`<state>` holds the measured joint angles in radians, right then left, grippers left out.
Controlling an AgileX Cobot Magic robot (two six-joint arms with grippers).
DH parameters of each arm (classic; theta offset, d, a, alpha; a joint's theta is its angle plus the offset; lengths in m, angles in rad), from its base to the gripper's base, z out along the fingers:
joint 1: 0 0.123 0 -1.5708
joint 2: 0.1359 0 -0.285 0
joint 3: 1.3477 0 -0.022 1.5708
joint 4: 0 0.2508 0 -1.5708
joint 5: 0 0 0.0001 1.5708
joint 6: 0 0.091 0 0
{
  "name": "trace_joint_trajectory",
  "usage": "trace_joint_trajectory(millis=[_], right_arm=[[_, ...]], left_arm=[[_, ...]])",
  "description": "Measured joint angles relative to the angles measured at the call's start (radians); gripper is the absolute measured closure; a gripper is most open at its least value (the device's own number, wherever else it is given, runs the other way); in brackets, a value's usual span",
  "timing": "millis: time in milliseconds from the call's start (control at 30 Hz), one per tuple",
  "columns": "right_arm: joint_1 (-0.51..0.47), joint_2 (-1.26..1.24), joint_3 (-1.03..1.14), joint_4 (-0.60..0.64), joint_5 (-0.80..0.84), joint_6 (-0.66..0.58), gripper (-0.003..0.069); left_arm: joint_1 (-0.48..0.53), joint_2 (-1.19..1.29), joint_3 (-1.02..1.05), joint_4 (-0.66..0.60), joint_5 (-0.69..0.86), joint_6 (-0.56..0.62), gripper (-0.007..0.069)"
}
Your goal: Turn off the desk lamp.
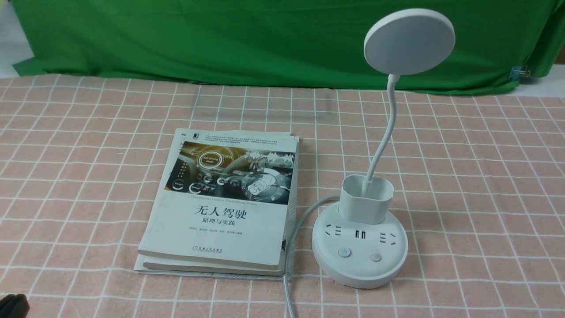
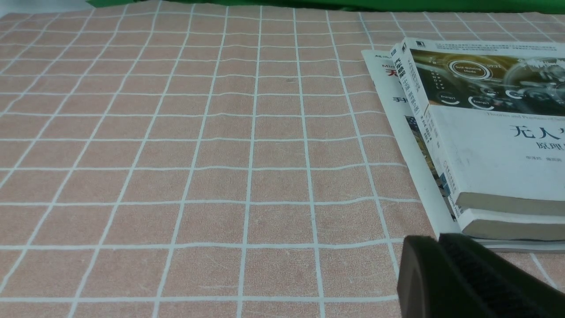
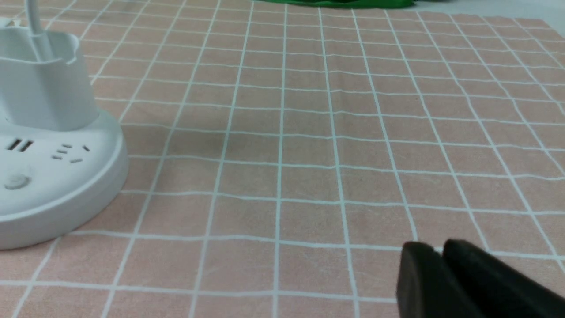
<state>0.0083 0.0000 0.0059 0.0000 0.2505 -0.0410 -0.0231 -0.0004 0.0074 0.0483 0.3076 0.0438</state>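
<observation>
The white desk lamp (image 1: 359, 247) stands on the checked cloth right of centre, with a round disc head (image 1: 409, 41), a thin bent neck, a small cup holder (image 1: 366, 198) and a round base with sockets and two buttons (image 1: 344, 252). Its base also shows in the right wrist view (image 3: 53, 176). My left gripper (image 2: 439, 242) is shut and empty, low by the near corner of the books; only a dark corner of it shows in the front view (image 1: 13, 305). My right gripper (image 3: 439, 249) is shut and empty, to the right of the lamp base and apart from it.
A stack of books (image 1: 223, 203) lies left of the lamp, also in the left wrist view (image 2: 485, 141). The lamp's grey cable (image 1: 291, 247) runs between the books and the base toward the front edge. A green cloth (image 1: 220, 39) hangs at the back.
</observation>
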Motion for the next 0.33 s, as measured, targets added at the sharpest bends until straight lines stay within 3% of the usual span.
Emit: trace_joint_trajectory(millis=[333], right_arm=[[0.000,0.000,0.000,0.000,0.000,0.001,0.0517]], left_arm=[[0.000,0.000,0.000,0.000,0.000,0.000,0.0618]])
